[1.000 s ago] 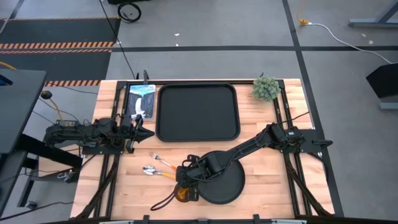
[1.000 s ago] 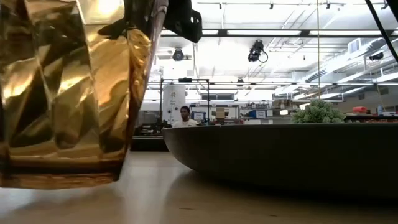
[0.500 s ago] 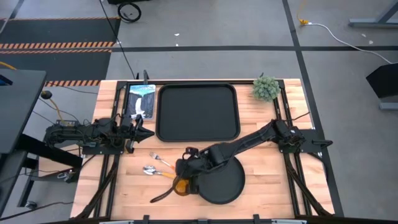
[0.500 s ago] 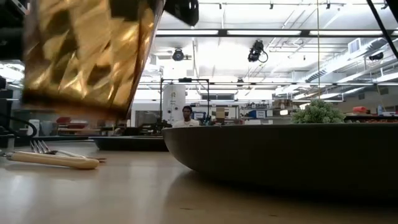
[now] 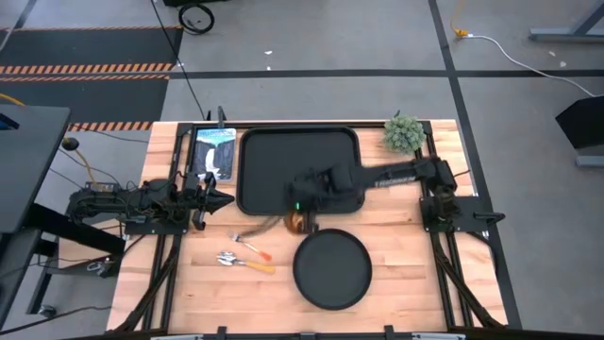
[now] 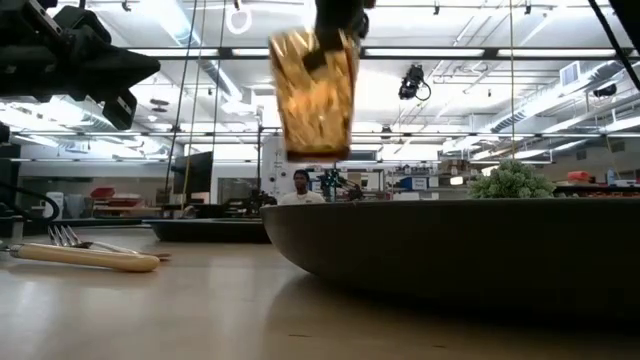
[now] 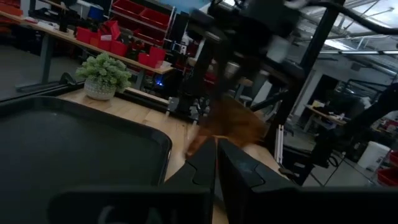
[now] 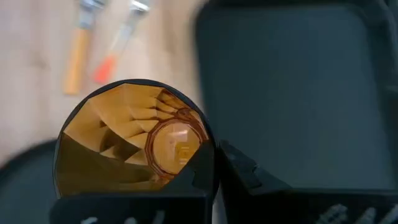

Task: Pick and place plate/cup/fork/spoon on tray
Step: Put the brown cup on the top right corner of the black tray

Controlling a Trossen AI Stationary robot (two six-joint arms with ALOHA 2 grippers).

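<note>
The amber ribbed cup (image 5: 297, 222) hangs in my right gripper (image 5: 300, 212), lifted above the table beside the near rim of the black tray (image 5: 300, 170). In the low view the cup (image 6: 313, 95) is high above the wood. The round black plate (image 5: 332, 269) lies flat near the front edge. The fork (image 5: 250, 247) and the spoon (image 5: 243, 263) lie flat to the plate's left. My left gripper (image 5: 215, 198) waits shut at the tray's left side, touching nothing. My right gripper holds the cup by its rim (image 8: 205, 146), on one side of the mouth. One finger (image 8: 204, 169) seems to reach inside the cup and the other (image 8: 241, 169) stands outside. The fingers come from above, pointing down. The cup hangs upright below them, clear of the table.
A blue-white picture card (image 5: 215, 151) lies left of the tray. A fuzzy green plant ball (image 5: 403, 134) stands at the far right corner. Bare wood lies between the plate and the tray.
My right gripper has lifted the cup off the table beside the plate's left side and carried it up and toward the far edge, to the tray's near rim. The cup stays upright and is now clear of the table. The plate, fork and spoon have stayed put.
</note>
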